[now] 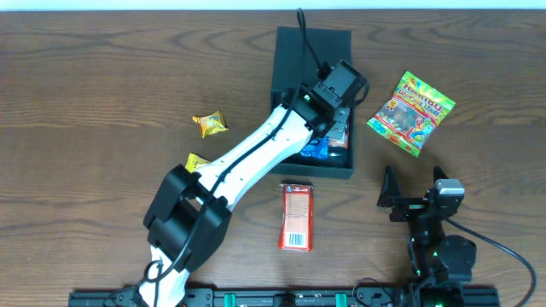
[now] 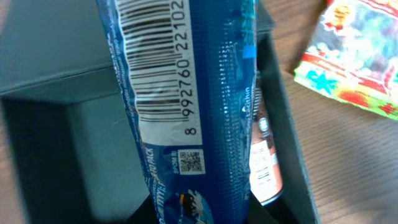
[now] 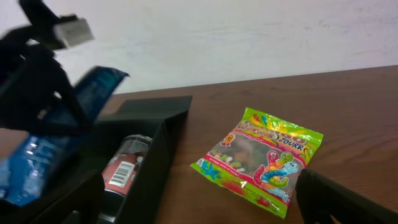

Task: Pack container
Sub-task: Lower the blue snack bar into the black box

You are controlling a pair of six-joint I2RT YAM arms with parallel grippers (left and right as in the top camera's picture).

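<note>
The dark teal container [image 1: 333,43] stands open at the table's back middle, its flap lid lying flat behind it. My left gripper [image 1: 328,128] is above it, shut on a blue snack packet [image 1: 314,152]. In the left wrist view the blue packet [image 2: 186,93] fills the frame between the jaws [image 2: 205,213], over the container's inside [image 2: 56,143]. A red-labelled can [image 2: 264,162] lies inside by the right wall. My right gripper [image 1: 414,183] is open and empty at the front right, and in its own view its jaws [image 3: 199,205] face the gummy-worm bag.
A green gummy-worm bag [image 1: 411,111] lies right of the container and shows in the right wrist view [image 3: 261,155]. A red snack packet [image 1: 297,216] lies in front of the container. Two yellow candies [image 1: 209,124] [image 1: 196,162] lie to its left, one partly under my left arm.
</note>
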